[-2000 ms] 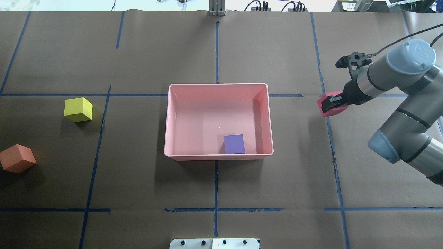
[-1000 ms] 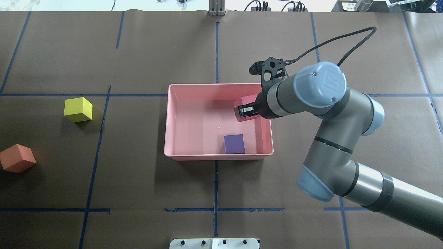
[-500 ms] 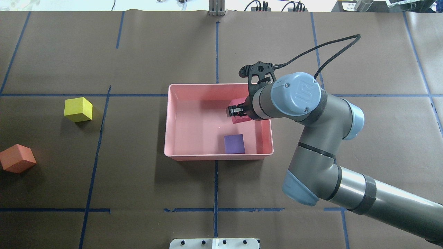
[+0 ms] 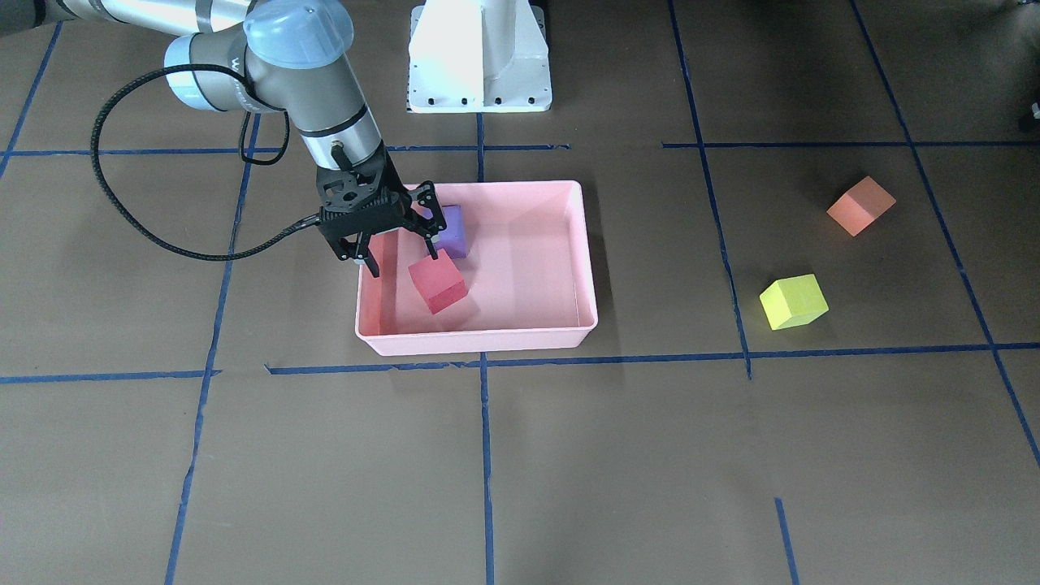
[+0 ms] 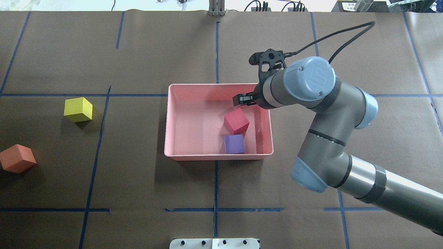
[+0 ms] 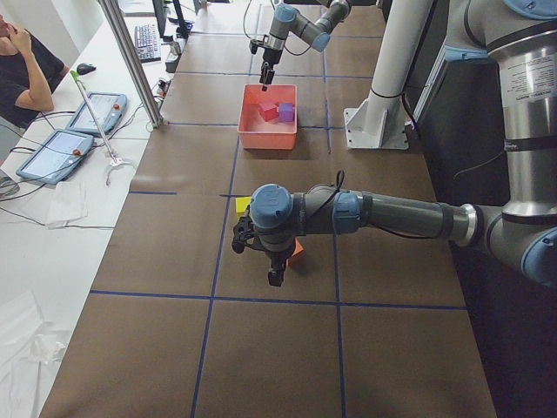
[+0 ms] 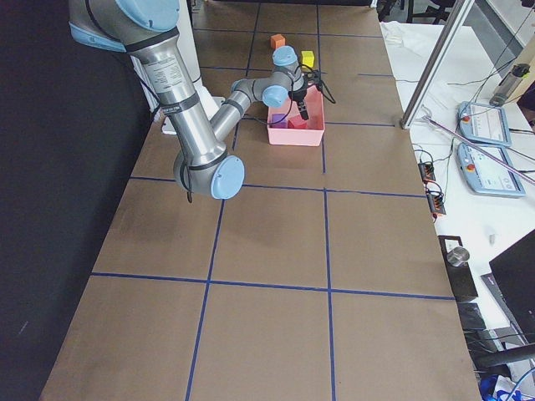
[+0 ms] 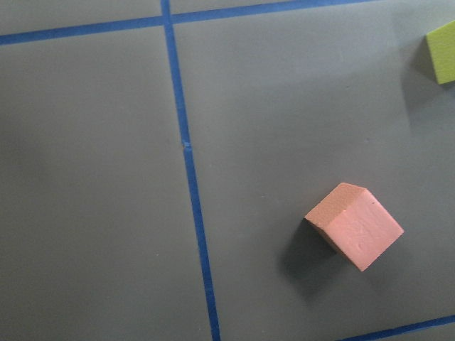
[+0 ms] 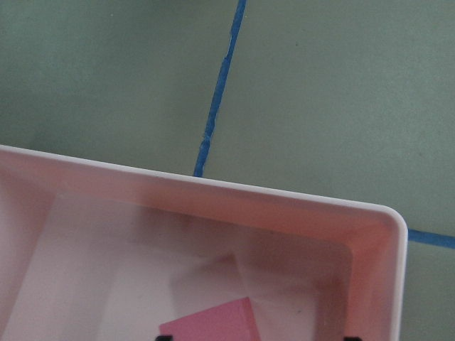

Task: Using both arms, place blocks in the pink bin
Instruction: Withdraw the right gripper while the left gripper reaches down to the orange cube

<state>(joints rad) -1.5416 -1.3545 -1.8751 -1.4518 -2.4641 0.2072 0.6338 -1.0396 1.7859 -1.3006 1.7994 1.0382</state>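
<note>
The pink bin (image 5: 218,157) stands mid-table. The red block (image 5: 236,121) and the purple block (image 5: 234,144) lie inside it, side by side. My right gripper (image 4: 404,256) hangs open and empty over the bin's right part, just above the red block (image 4: 437,282). The yellow-green block (image 5: 78,109) and the orange block (image 5: 17,158) lie on the table far left. My left gripper (image 6: 274,277) shows only in the exterior left view, above the orange block (image 6: 298,251); I cannot tell if it is open. The left wrist view shows the orange block (image 8: 355,226) below.
Blue tape lines cross the brown table cover. The white pedestal base (image 4: 479,57) stands at the robot's edge. The right arm's black cable (image 4: 122,219) loops beside the bin. An operator (image 6: 22,65) sits by tablets beyond the far table side.
My right arm carried the red block from the right over the bin. The gripper then opened and the block now lies on the bin floor beside the purple one.
</note>
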